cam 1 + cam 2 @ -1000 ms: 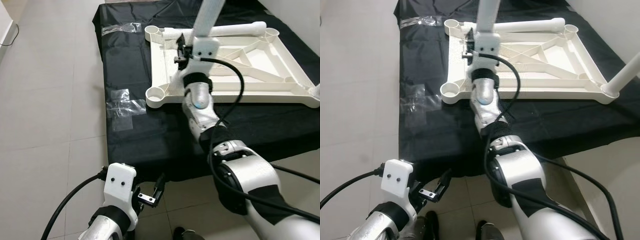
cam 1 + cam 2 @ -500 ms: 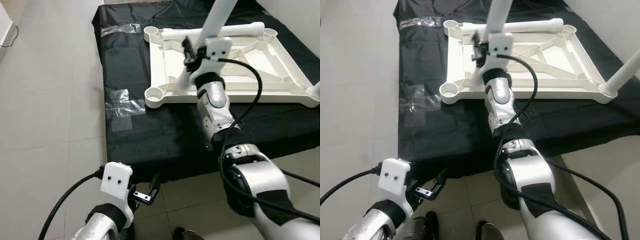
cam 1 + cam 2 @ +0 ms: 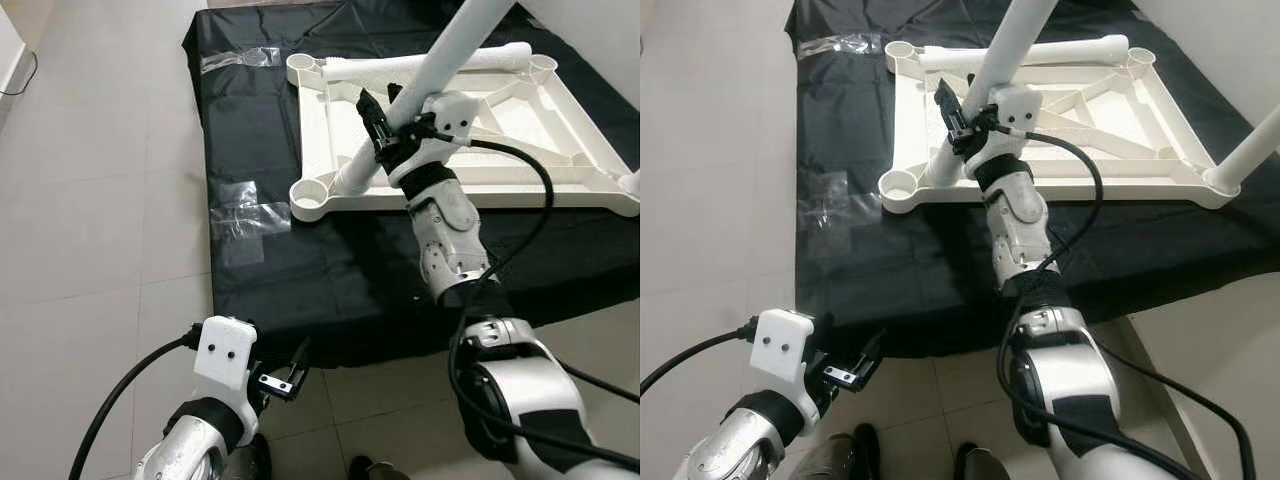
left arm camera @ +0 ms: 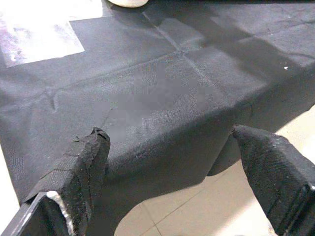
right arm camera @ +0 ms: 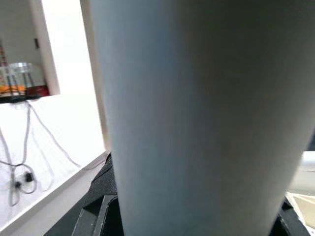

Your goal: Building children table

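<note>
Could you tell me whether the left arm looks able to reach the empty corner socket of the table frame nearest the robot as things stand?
Probably yes. The left tool hangs open and idle at the black cloth's near edge, and only bare cloth lies between it and the socket. The table leg held by the right tool slants down close beside the socket.

My head cameras give a bright, even, sharp picture, with glare on the clear plastic wrap [image 3: 243, 210] and soft shadows on the black cloth [image 3: 330, 270]. My left wrist view is crisp on the weave but washes out at one corner. My right wrist view is soft (the white leg [image 5: 197, 113] sits too close), backlit by pale walls.
</note>
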Controlling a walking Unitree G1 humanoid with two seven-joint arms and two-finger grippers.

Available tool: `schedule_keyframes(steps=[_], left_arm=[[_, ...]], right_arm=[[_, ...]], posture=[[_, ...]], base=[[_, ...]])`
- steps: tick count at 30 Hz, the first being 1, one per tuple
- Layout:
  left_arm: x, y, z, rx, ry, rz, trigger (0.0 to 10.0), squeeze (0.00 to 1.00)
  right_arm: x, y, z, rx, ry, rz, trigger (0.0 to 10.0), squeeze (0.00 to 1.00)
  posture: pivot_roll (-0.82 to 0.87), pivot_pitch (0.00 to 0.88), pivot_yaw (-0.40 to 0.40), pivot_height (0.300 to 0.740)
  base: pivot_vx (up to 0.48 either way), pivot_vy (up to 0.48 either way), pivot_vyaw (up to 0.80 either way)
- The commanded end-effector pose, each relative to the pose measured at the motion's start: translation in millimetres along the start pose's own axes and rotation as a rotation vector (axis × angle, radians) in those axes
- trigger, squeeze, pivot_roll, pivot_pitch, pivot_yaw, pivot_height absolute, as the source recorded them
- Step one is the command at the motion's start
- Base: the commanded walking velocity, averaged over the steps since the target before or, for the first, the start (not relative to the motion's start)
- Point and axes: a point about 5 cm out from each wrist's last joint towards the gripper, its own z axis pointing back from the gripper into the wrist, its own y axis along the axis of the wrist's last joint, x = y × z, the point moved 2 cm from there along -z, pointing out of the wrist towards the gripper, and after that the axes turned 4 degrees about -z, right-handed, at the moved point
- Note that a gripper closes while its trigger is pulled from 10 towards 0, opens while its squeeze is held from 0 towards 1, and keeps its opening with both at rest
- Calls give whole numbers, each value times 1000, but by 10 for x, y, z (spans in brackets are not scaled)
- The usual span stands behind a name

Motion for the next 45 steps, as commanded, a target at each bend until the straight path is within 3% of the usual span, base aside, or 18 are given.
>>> schedule_keyframes(steps=[1, 5, 10, 20, 25, 26, 28, 29, 30, 31, 35, 39, 42, 45], left_arm=[[-11, -62, 22, -27, -4, -3, 10000, 0], [-20, -76, 23, -32, -4, -4, 10000, 0], [-25, -79, 10, -33, -6, -10, 10000, 0], [-23, -72, -1, -27, -6, -11, 10000, 0], [29, -79, 10, -28, -15, -8, 10000, 0], [46, -88, 13, -31, -17, -6, 10000, 0], [55, -95, 16, -32, -17, -4, 10000, 0], [67, -107, 17, -37, -18, -2, 10000, 0], [80, -115, 18, -39, -18, 1, 10000, 0], [80, -115, 18, -39, -18, 1, 10000, 0], [107, -135, 17, -43, -22, 6, 10000, 0], [114, -142, 13, -43, -23, 7, 10000, 0], [142, -134, 37, -34, -24, 18, 10000, 0], [153, -125, 57, -28, -21, 20, 10000, 0]], right_arm=[[-17, -426, 231, -217, 65, -143, 0, 0], [-122, -349, 295, -269, 248, -272, 0, 0], [-246, -285, 371, -309, 392, -367, 0, 0], [-447, -267, 428, -326, 483, -427, 0, 0], [-505, -146, 236, -268, 472, -460, 0, 0], [-487, -73, 127, -229, 446, -455, 3804, 0], [-465, -12, 48, -198, 422, -438, 4157, 0], [-410, 91, -72, -154, 376, -428, 8706, 0], [-339, 239, -203, -98, 329, -404, 10000, 0], [-339, 239, -203, -98, 329, -404, 10000, 0], [-254, 579, -432, 7, 280, -412, 10000, 0], [-309, 604, -469, 9, 309, -424, 10000, 0], [-612, 471, -467, -57, 477, -422, 10000, 0], [-731, 403, -467, -81, 531, -405, 10000, 0]], posture=[[97, 294, -17, 740], [93, 292, -15, 740], [92, 291, -15, 740], [93, 290, -20, 740], [96, 289, -24, 740], [92, 286, -25, 740], [92, 286, -25, 740], [95, 282, -29, 740], [99, 280, -31, 740], [99, 280, -31, 740], [89, 274, -32, 740], [89, 274, -32, 740], [89, 274, -32, 740], [89, 274, -32, 740]], base=[[0, 0, 0], [0, 0, 0], [0, 0, 0], [0, 0, 0], [0, 0, 0], [0, 0, 0], [0, 0, 0], [0, 0, 0], [0, 0, 0], [0, 0, 0], [0, 0, 0], [0, 0, 0], [0, 0, 0], [0, 0, 0]])
